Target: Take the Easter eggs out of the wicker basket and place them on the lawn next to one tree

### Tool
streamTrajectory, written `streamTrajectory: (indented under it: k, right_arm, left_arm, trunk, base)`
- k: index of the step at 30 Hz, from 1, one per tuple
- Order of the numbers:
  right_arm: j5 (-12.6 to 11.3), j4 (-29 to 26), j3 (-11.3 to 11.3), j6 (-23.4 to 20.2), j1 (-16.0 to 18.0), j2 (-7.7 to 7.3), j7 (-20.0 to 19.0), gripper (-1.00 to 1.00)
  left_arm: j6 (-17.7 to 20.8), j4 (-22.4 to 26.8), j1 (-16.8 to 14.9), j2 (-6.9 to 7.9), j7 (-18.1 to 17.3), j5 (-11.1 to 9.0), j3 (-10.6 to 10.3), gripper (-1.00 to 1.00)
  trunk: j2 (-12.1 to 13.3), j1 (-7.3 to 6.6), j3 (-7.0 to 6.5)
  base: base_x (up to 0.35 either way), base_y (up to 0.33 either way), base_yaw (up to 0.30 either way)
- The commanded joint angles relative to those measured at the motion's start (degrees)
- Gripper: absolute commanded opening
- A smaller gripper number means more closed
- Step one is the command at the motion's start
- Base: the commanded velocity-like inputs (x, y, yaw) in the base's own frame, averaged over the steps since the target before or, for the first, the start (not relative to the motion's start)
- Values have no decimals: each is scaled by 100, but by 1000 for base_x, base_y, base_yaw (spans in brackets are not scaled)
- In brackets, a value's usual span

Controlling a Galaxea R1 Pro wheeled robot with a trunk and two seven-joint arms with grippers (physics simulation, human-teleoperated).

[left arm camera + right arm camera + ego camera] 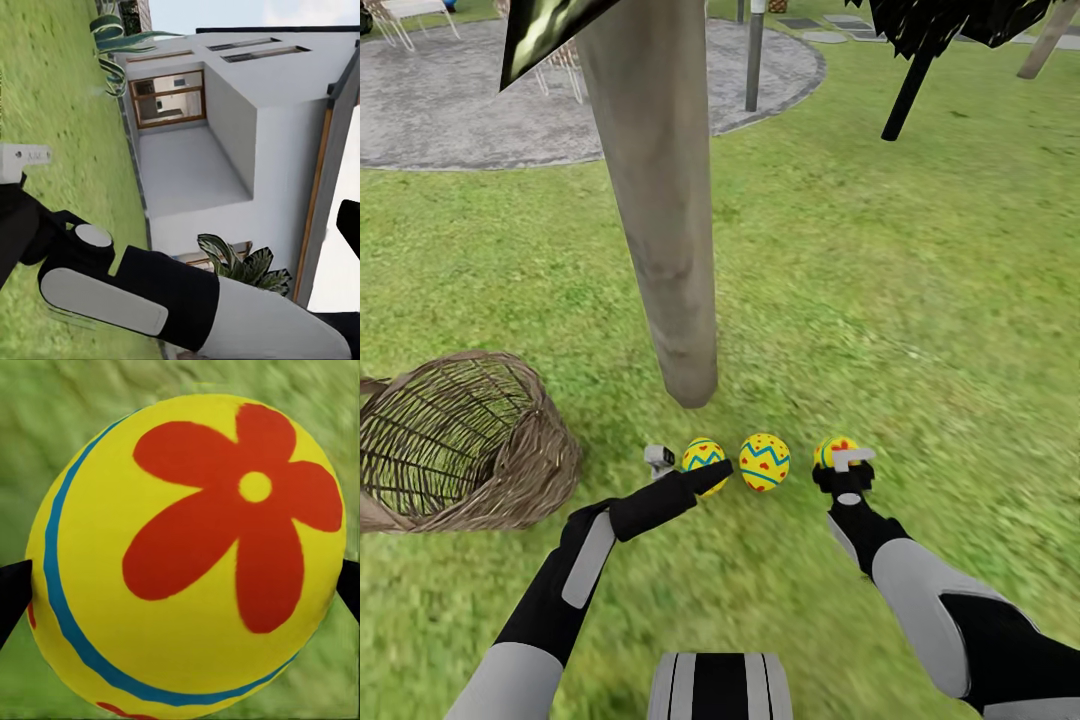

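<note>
Three yellow Easter eggs lie in a row on the lawn (920, 300) at the foot of the tree trunk (660, 200): one with blue zigzags (701, 455), one with red marks (764, 461), one with a red flower (832, 448). My right gripper (843, 466) stands over the flower egg (187, 555), a black fingertip (13, 592) at each side of it, jaws spread wide. The left gripper (712, 474) rests low beside the zigzag egg, open and holding nothing. The wicker basket (510, 470) stands upright to the left, with no egg visible inside.
A grey round stone patio (450, 100) with white chairs lies behind the tree. A slim black-trunked conifer (908, 95) stands at the back right and a grey post (754, 55) at the patio's edge. In the left wrist view my right forearm (150, 300) crosses a white house (225, 165).
</note>
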State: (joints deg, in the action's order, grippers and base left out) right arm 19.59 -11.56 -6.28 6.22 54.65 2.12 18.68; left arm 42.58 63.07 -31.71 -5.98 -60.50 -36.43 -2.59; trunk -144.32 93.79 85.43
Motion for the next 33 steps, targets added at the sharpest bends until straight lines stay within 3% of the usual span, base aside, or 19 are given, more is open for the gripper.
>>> streamTrajectory:
  k: [1,6,15,21,33]
  right_arm:
    - [50,11,-48,-131,24,8,13,-100]
    - [58,30,-44,-230,62,79,12,-100]
    - [76,-39,-8,34,63,87,22,-100]
    - [72,-39,-5,37,63,93,14,-100]
    - [72,-39,-5,30,63,140,13,-100]
  left_arm:
    - [40,-9,-2,1,3,-35,-4,100]
    - [39,12,-2,1,3,-32,-4,100]
    - [39,-13,-2,1,11,-31,-4,100]
    - [39,-14,-2,1,12,-32,-4,100]
    - [39,36,-2,1,12,-31,-4,100]
  trunk:
    - [-1,-1,3]
    - [-5,7,70]
    - [-17,30,269]
    - [-17,30,269]
    - [-29,53,469]
  base:
    - [0,0,0]
    - [0,0,0]
    - [0,0,0]
    - [0,0,0]
    - [0,0,0]
